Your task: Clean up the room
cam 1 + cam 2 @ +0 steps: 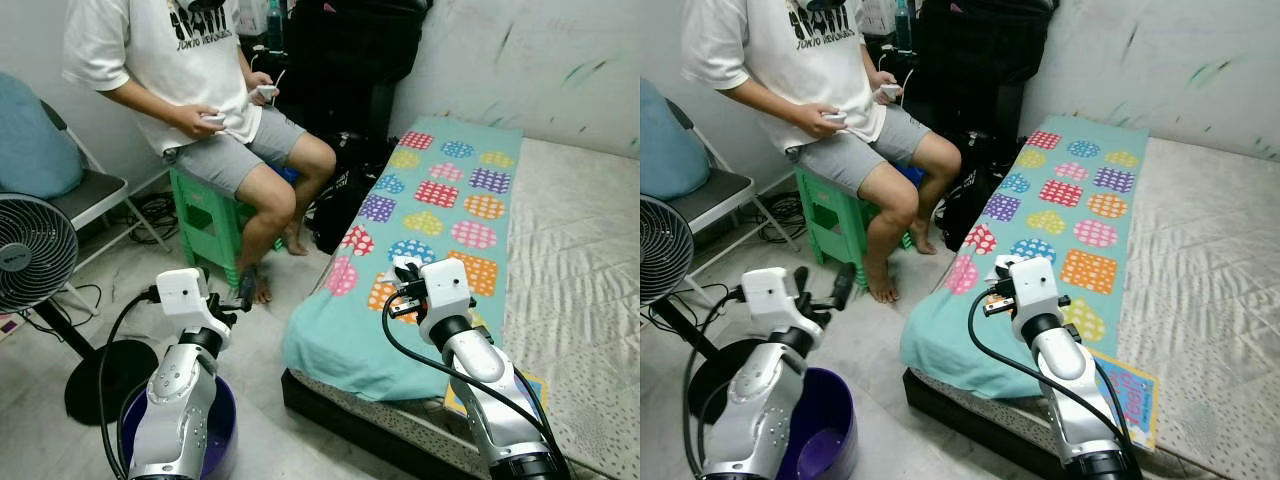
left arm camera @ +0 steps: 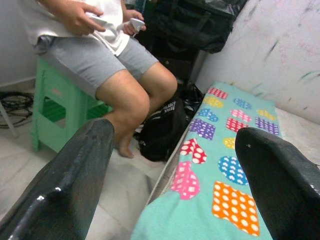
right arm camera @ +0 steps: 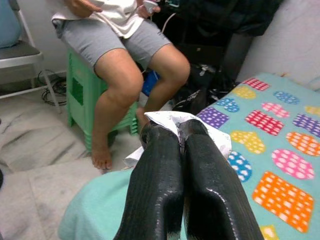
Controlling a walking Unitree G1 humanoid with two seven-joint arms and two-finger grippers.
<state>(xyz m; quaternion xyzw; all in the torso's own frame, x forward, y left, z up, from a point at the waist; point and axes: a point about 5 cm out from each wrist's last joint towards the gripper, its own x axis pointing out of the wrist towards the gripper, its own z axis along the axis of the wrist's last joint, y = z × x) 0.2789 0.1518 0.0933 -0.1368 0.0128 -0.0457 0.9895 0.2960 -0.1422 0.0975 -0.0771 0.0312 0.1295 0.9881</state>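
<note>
Right wrist view gives the story: the right gripper (image 3: 175, 135) has its two black fingers pinched together on a crumpled white paper (image 3: 200, 125), held just above the teal patterned blanket (image 3: 280, 165) at the mattress edge. From the head cameras, that gripper sits near centre, and the purple bucket (image 1: 825, 440) waits down at seven o'clock on the floor, beside the left arm. The left gripper (image 1: 820, 285) hangs spread wide, holding nothing, pointed toward a seated person on the green stool (image 1: 205, 225) at eleven o'clock. This looks like the carry stage: litter picked, disposal pending. Next move likely calls for swinging the paper across toward the bucket before letting go.
</note>
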